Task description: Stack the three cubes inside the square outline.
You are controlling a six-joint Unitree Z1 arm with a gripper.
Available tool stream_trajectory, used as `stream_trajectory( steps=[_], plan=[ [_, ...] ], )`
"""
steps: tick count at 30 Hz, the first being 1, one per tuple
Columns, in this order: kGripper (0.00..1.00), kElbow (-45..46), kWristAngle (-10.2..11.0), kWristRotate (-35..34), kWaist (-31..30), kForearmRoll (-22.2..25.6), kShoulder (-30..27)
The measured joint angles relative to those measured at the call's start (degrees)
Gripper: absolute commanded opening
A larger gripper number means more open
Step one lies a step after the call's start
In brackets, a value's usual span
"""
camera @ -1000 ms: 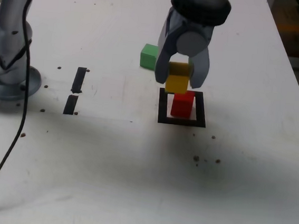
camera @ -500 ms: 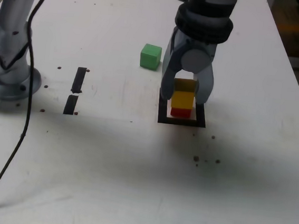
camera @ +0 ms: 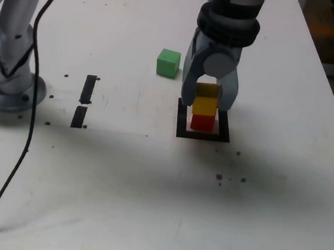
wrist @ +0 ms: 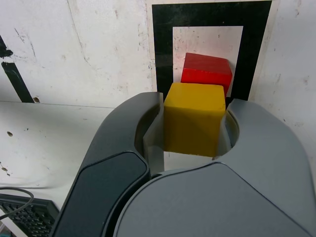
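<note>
Jaws clenched on the yellow cube (camera: 204, 105): in the exterior view it has come down onto the red cube (camera: 202, 123) inside the outline (camera: 181, 129); green cube (camera: 168, 62) waits on the desk (camera: 149, 182). Wrist view: yellow (wrist: 193, 118) over red (wrist: 207, 71), slightly offset; release looks next.

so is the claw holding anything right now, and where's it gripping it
Yes, the claw is shut on the yellow cube, pinching its two opposite side faces, with the cube sitting over the red cube.
</note>
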Motion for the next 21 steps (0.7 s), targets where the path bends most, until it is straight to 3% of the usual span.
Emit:
stream_trajectory(
  steps=[6, 12, 21],
  plan=[
    [0.21, 0.72, 0.03, 0.1, 0.0, -0.63, 0.0],
    [0.32, 1.1, 0.06, 0.2, 0.0, -1.32, 0.0],
    [0.41, 0.66, 1.27, 0.2, 0.0, -1.34, 0.0]
  ],
)
